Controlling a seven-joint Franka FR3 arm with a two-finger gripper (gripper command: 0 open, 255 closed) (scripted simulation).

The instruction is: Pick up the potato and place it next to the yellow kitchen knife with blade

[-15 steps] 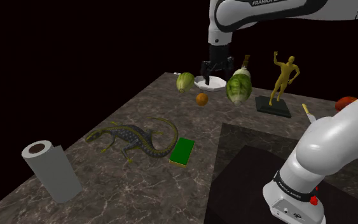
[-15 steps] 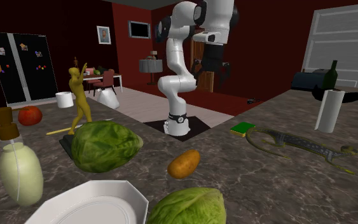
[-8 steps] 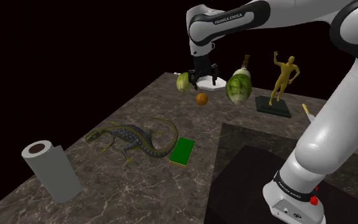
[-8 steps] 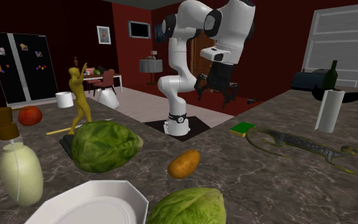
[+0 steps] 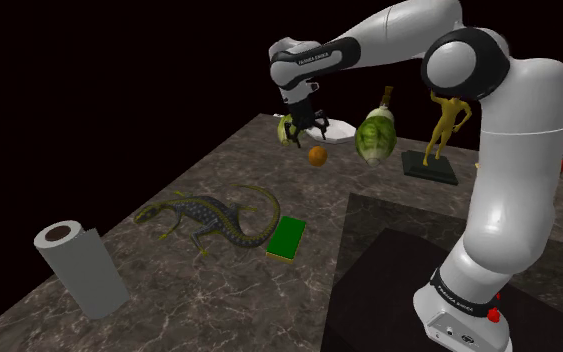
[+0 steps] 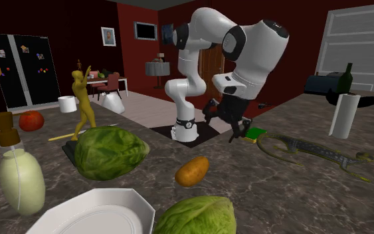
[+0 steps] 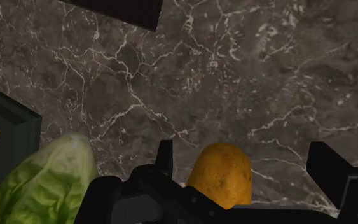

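While the jaws hang open over the bench (image 5: 219,290), their 2 fingers (image 7: 329,167) stand apart on either side of the potato (image 7: 220,175), neither touching it. It lies on the bench toward the far edge in the shoulder view, near a cabbage (image 6: 109,153) and a white plate (image 6: 92,213). Well apart from it, the knife (image 6: 62,137) lies by the statue (image 6: 82,100), close to the bench's edge.

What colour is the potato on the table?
The potato is golden orange-brown. It shows best in the wrist view.
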